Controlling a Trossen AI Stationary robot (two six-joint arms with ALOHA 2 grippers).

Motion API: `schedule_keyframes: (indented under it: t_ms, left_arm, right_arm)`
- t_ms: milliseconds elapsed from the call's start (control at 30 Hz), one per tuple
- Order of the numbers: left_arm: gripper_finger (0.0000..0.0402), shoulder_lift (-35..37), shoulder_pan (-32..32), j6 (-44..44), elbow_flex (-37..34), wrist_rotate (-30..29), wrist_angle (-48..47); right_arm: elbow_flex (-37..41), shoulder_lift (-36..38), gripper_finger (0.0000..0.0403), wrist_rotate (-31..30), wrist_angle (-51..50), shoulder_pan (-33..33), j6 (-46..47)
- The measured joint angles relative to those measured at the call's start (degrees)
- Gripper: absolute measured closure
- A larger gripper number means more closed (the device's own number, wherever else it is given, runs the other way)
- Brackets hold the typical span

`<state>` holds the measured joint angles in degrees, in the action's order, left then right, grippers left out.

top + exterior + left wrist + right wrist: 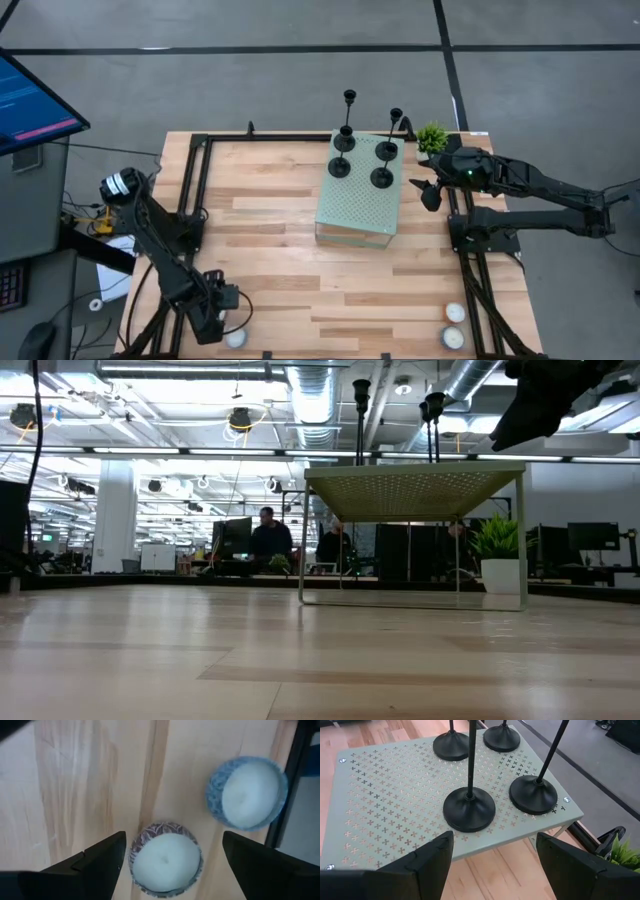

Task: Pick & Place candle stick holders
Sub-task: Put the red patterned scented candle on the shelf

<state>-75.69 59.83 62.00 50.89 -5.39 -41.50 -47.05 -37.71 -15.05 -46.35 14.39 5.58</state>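
- Wooden table (300, 260) fills the high view's centre, with the perforated green stand (355, 215) upper centre.
- All four candle stick holders (381, 178) stand on that stand's far end.
- Right gripper (492, 852), fingers spread, hovers beside the stand: looks like an approach; next, close on a stem.
- Left gripper (172, 857), spread, hangs over a tealight (166, 865), lower left.
- Holder tops are cropped in the right wrist view.

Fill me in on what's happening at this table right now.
Four black candle stick holders stand on a pale green perforated stand at the far side of the wooden table. The right gripper hovers open beside the stand, near a small potted plant, holding nothing. The left gripper is at the near left corner, open over a tealight candle, with another tealight beside it. Two more tealights sit at the near right corner.
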Motion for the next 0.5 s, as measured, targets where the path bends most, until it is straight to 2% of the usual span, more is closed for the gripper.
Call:
schedule_keyframes:
  t_ms: [500]
  left_arm:
    - [0.0051,-1.97,3.61,6.13,-1.98,-2.42,0.57]
  right_arm:
    - [0.00,-0.04,0.0127,0.02,0.02,0.00,0.33]
